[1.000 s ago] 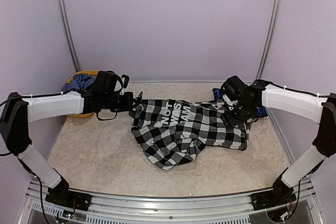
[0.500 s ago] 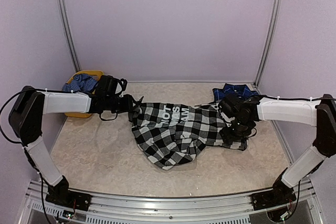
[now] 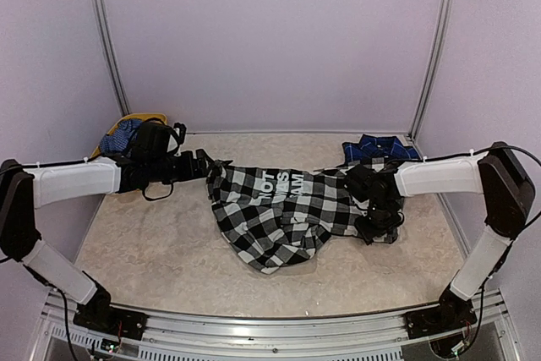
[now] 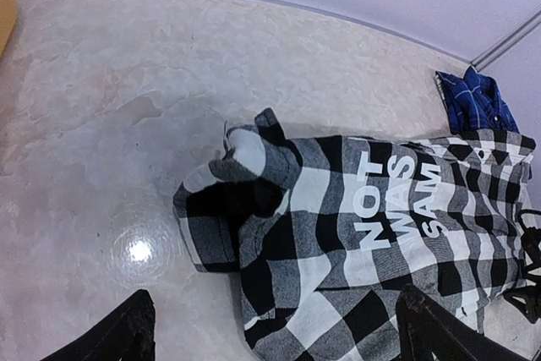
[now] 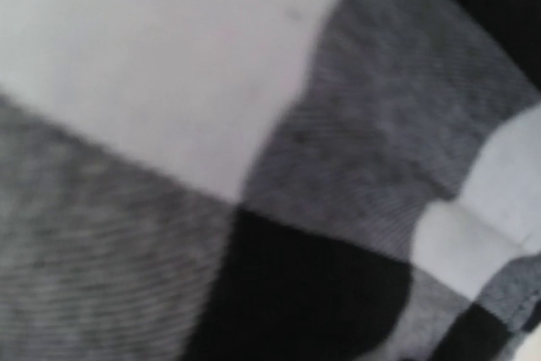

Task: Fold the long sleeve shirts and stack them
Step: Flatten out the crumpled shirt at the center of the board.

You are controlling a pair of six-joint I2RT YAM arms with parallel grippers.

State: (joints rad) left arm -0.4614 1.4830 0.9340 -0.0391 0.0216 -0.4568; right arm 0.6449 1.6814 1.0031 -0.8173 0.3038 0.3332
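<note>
The black-and-white check shirt (image 3: 287, 209) lies crumpled in the middle of the table, its white lettering facing up (image 4: 397, 200). The navy plaid shirt (image 3: 379, 148) lies folded at the back right, also seen in the left wrist view (image 4: 473, 103). My left gripper (image 3: 205, 166) hovers just left of the check shirt's bunched left end, open and empty, its two black fingertips (image 4: 127, 327) spread wide over the cloth. My right gripper (image 3: 378, 219) is pressed down into the check shirt's right edge. Blurred check cloth (image 5: 254, 166) fills the right wrist view, hiding the fingers.
A yellow basket (image 3: 139, 119) holding blue patterned cloth (image 3: 118, 134) sits at the back left, just behind the left arm. Lilac walls and metal posts (image 3: 107, 40) close in the back and sides. Bare marbled table (image 3: 144, 251) lies in front of the shirt.
My left gripper opened and let go of the check shirt's left end, drawing back slightly left. My right gripper dropped forward onto the shirt's right edge.
</note>
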